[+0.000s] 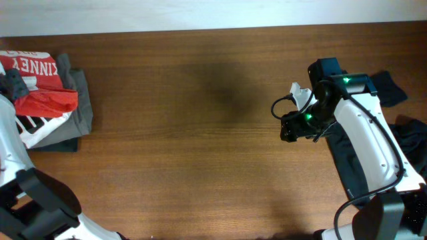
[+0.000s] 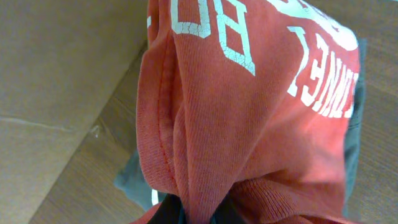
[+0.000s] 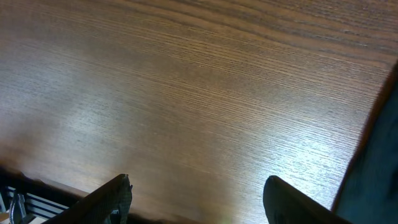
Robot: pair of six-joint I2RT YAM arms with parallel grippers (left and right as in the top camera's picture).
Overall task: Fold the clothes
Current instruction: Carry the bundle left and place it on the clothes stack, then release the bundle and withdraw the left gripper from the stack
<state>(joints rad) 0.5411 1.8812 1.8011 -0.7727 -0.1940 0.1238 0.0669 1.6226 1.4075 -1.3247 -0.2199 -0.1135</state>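
Note:
A red shirt with white lettering (image 1: pixel 37 83) lies folded on a stack at the table's far left, on top of a grey garment (image 1: pixel 79 113). My left gripper (image 1: pixel 15 85) is shut on a bunched fold of the red shirt (image 2: pixel 249 112); its dark fingers (image 2: pixel 202 213) pinch the cloth at the bottom of the left wrist view. My right gripper (image 1: pixel 293 127) hovers over bare wood right of centre, open and empty, fingers wide apart (image 3: pixel 199 196). Dark clothes (image 1: pixel 407 143) lie at the right edge.
The brown wooden table (image 1: pixel 200 133) spans the view. A dark garment edge (image 3: pixel 379 155) shows at the right of the right wrist view. A pale wall strip runs along the back.

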